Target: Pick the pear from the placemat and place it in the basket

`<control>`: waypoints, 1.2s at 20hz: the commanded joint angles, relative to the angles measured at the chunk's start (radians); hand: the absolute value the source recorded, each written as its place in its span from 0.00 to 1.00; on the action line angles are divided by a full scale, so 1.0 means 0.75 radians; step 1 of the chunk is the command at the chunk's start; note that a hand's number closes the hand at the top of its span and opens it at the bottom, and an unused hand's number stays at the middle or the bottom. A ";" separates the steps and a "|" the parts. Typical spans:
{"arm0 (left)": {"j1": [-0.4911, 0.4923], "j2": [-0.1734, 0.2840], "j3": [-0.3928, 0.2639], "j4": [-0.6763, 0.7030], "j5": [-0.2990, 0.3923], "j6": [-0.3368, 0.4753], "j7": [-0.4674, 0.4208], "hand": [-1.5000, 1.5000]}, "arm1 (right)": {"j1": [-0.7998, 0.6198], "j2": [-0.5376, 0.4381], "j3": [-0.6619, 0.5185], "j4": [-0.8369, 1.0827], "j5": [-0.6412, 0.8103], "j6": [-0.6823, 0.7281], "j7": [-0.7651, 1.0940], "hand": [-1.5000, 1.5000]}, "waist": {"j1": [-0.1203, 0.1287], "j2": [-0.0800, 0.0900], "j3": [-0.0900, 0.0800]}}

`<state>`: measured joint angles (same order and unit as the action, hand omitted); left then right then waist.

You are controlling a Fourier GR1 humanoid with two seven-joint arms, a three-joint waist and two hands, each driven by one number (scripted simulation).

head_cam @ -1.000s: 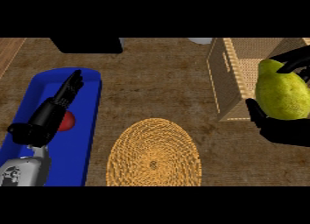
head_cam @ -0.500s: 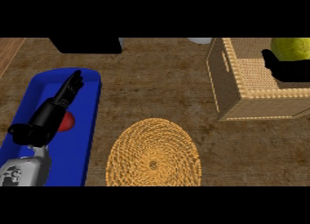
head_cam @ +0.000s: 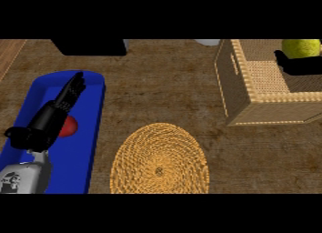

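The yellow-green pear [head_cam: 300,47] is at the top right, over the inside of the woven basket [head_cam: 258,107]. My right hand [head_cam: 304,64] curls round its lower part, and only dark fingers show below the fruit. The round woven placemat [head_cam: 159,159] lies bare at the lower middle of the counter. My left hand [head_cam: 71,93] rests at the left with straight fingers pointing away, lying over a blue tray [head_cam: 90,150]; it holds nothing.
A red object [head_cam: 69,127] lies on the blue tray, partly hidden under my left forearm. A black box [head_cam: 90,46] stands at the back left, with a pale round thing [head_cam: 208,42] at the back edge. Wooden counter lies between tray, placemat and basket.
My right hand has carried the pear up and away from the basket's front corner to a place over the basket's interior. The left arm has not moved.
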<state>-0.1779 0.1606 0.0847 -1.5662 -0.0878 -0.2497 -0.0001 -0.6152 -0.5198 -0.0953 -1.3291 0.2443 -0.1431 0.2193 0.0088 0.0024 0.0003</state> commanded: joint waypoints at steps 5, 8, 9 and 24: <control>0.043 0.016 0.006 -0.108 0.029 -0.028 0.089 0.50 | -0.032 0.040 -0.075 0.335 0.085 -0.120 -0.391 1.00 | 0.005 -0.001 0.000; 0.043 -0.016 -0.021 -0.046 0.001 -0.013 0.010 0.50 | -0.138 0.023 -0.168 0.487 0.071 -0.204 -0.470 1.00 | 0.010 0.002 0.000; 0.000 0.010 0.000 0.016 -0.024 -0.002 0.006 0.50 | -0.097 0.046 -0.209 0.460 0.014 -0.213 -0.466 1.00 | -0.001 0.002 0.000; -0.019 -0.018 -0.007 -0.033 -0.019 0.013 0.055 0.50 | -0.372 0.009 -0.330 0.798 -0.143 -0.037 -0.677 0.00 | -0.004 -0.001 0.000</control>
<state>-0.1563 0.1419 0.0666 -1.6193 -0.1018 -0.2450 0.0272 -0.8576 -0.5163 -0.3112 -0.7252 0.1969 -0.2225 -0.3081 0.0115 0.0028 0.0006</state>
